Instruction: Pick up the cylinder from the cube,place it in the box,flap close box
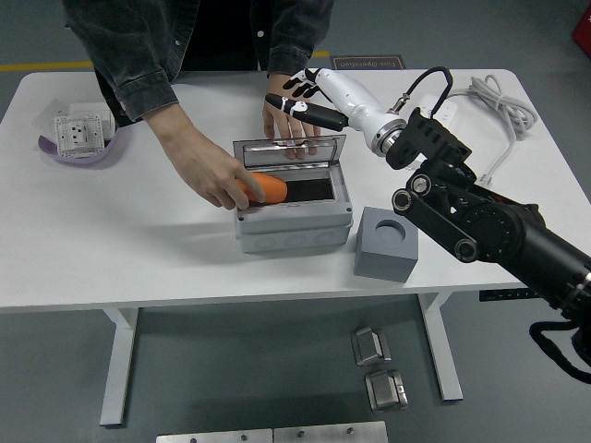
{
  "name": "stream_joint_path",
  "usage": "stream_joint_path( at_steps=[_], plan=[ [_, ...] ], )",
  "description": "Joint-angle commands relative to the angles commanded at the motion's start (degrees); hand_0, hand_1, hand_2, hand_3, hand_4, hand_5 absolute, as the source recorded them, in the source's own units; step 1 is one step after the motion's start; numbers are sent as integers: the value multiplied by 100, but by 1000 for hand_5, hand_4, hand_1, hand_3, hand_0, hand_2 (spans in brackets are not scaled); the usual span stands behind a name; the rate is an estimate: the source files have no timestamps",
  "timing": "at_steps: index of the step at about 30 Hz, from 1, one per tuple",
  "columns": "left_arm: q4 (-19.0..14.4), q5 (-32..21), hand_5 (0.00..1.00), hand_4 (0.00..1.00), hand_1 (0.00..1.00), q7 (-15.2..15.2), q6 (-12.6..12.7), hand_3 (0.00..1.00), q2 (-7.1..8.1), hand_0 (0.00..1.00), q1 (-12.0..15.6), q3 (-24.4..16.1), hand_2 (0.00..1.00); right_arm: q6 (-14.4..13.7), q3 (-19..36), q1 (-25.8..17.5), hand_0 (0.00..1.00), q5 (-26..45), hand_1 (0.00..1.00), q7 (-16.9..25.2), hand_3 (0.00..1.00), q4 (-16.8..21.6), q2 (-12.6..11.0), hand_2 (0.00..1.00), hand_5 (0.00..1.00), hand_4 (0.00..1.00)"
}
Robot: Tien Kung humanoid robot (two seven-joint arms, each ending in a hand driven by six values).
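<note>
The orange cylinder (pixel 269 189) lies on its side in the open grey box (pixel 294 233), and a person's hand (pixel 217 177) is closed around its left end. The box's clear lid (pixel 288 148) stands up at the back. The person's other hand (pixel 285 120) rests flat on the table just behind the lid. My right hand (pixel 300 92), white with black fingertips, hovers above that hand and behind the lid, fingers spread and holding nothing. The grey cube (pixel 386 245) with a round hole on top stands right of the box. My left arm is out of view.
A purple bowl (pixel 55 148) with white socket plates sits at the far left. A white cable (pixel 499 103) is coiled at the far right of the table (pixel 138 249). The person leans over the far edge.
</note>
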Motion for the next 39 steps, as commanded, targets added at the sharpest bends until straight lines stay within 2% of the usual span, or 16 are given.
stream_joint_path(
  at_steps=[12,25,32,39],
  plan=[
    [0,-2,135,563,735,-36,-3,867,-29,724,-21,-4,725,-77,-285,-100,838,182,733,68,747,-99,23,722,998,998],
    [0,1,133,563,735,-49,0,865,-54,724,-24,-36,719,-119,-545,-279,832,312,731,62,750,50,-87,720,998,987],
    [0,-3,133,563,735,-59,4,865,-52,724,-20,-43,716,-119,-678,-428,829,170,728,-49,748,429,-300,719,998,980],
    [0,-39,133,563,735,-75,12,864,-54,723,-6,-23,713,-74,-867,-582,825,-221,725,-324,748,981,-532,719,998,966]
  ],
)
